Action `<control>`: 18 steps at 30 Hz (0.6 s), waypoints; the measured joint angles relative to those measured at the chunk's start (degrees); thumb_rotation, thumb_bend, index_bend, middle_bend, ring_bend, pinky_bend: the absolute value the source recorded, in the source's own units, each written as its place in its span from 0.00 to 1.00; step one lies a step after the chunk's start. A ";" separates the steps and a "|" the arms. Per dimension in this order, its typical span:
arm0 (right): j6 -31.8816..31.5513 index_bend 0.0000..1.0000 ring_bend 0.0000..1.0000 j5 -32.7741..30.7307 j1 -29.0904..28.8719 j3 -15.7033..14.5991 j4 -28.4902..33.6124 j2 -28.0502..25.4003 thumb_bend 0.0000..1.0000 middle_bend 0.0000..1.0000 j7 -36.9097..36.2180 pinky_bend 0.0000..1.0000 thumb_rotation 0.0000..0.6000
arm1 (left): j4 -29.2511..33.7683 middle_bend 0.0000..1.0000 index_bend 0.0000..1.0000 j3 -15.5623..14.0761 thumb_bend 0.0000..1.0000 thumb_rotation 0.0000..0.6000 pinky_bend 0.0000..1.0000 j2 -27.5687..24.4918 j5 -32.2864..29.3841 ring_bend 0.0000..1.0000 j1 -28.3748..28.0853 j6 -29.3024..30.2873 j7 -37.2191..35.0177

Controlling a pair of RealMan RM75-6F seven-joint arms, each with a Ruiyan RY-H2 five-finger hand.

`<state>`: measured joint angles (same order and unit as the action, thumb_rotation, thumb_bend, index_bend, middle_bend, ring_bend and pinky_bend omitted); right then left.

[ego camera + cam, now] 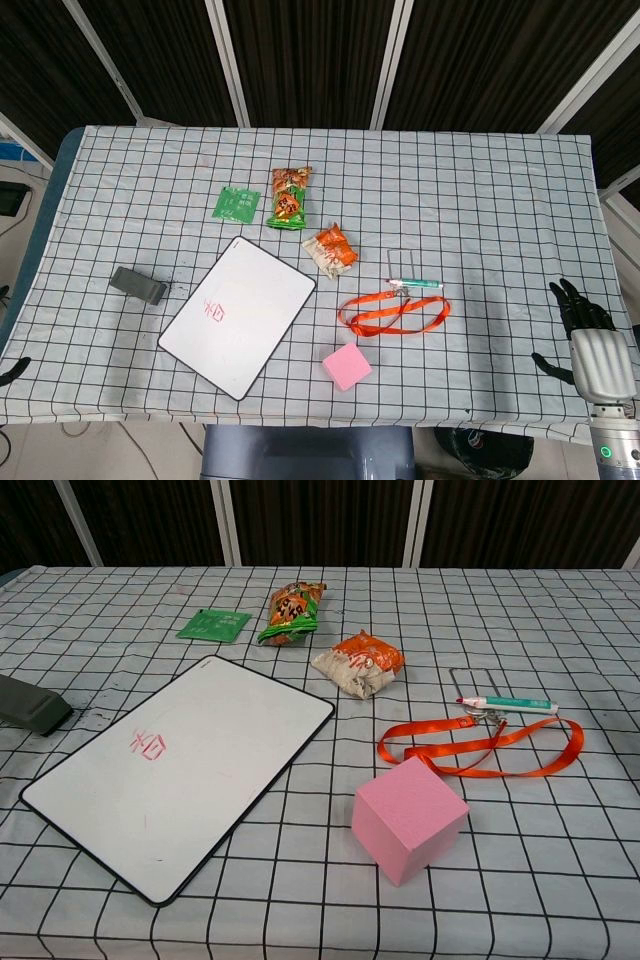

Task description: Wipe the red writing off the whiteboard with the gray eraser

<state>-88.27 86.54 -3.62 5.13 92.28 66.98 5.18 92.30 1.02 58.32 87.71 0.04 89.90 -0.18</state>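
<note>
The whiteboard (245, 325) (200, 780) lies tilted on the checked cloth, left of centre. Small red writing (213, 309) (148, 744) sits in its left part. The gray eraser (138, 285) (30, 706) lies flat on the cloth just left of the board, apart from it. My right hand (590, 340) hovers at the table's front right corner, far from both, fingers spread and holding nothing. Only a dark sliver of my left hand (14, 369) shows at the left edge in the head view; its fingers cannot be made out. The chest view shows neither hand.
Behind the board lie a green packet (237, 204), a green-orange snack bag (290, 197) and an orange-white snack bag (331, 248). To the right are an orange lanyard (392, 314) with a pen (415, 284), and a pink cube (346, 366) near the front edge.
</note>
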 measured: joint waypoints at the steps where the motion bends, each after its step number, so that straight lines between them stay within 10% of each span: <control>1: 0.00 0.01 0.19 -0.01 0.00 0.00 0.00 0.00 0.13 0.09 0.01 0.22 1.00 | -0.02 0.03 0.00 0.00 0.13 1.00 0.00 0.00 0.00 0.00 0.00 -0.01 -0.03; 18: 0.08 0.01 0.19 -0.02 -0.02 -0.03 0.07 -0.02 0.13 0.09 0.03 0.22 1.00 | -0.20 0.03 0.00 -0.11 0.13 1.00 0.00 -0.05 0.24 0.00 -0.02 -0.10 -0.30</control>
<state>-88.19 86.51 -3.63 5.10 92.35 66.96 5.20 92.10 0.91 58.27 87.95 0.02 89.80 -0.48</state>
